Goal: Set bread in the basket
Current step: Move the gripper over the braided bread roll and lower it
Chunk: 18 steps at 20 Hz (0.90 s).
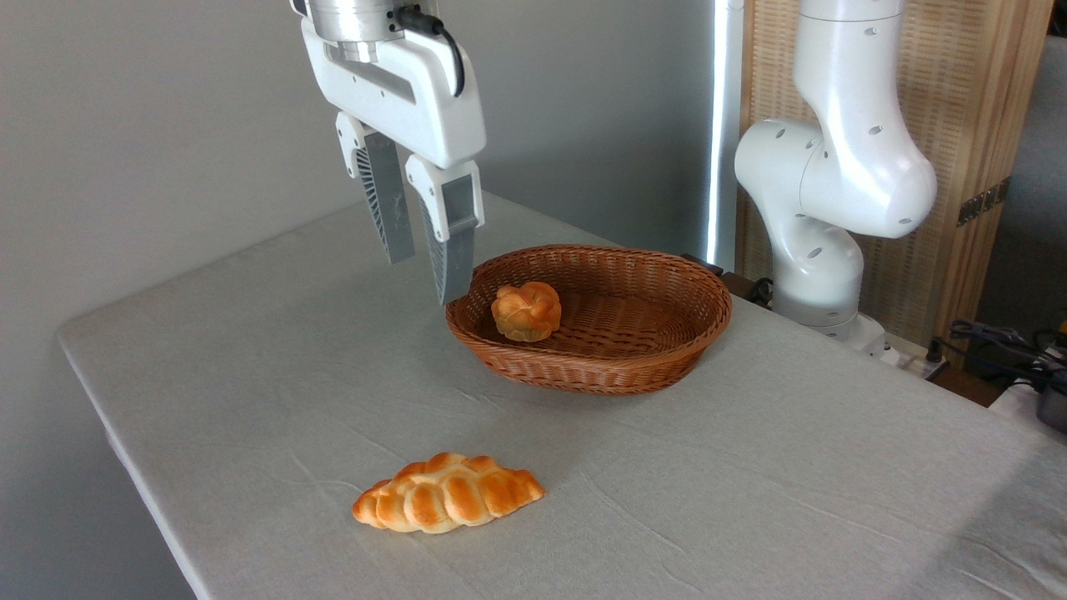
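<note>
Tool (425,279) hangs with jaws parted and nothing between them, just left of the basket (650,371) rim. Inside the basket's left end sits a small round roll (526,311). Bread (448,492) lies on the desk (250,350), well in front of the basket.

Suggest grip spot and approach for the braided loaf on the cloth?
Probably straight down from above, the tool closing across the narrow width of the braided loaf at its thick middle. It lies flat on the table, ends tapering to points, with nothing near it.
</note>
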Each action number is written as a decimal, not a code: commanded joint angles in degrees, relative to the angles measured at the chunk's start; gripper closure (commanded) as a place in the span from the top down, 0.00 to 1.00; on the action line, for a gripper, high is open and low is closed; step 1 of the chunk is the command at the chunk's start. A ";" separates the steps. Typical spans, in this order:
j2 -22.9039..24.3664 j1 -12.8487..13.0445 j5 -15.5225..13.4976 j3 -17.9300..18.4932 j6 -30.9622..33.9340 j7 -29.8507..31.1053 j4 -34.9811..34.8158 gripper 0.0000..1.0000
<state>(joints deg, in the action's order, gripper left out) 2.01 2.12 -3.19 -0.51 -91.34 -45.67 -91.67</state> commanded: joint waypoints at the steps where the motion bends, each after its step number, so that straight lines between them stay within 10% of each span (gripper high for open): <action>1: 0.71 0.52 0.46 -0.11 -6.73 -10.02 -5.86 1.00; 18: -2.88 1.84 6.62 0.15 -30.56 -26.49 -23.20 1.00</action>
<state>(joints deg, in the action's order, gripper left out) 0.29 3.61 2.37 -0.90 -117.77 -69.10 -112.58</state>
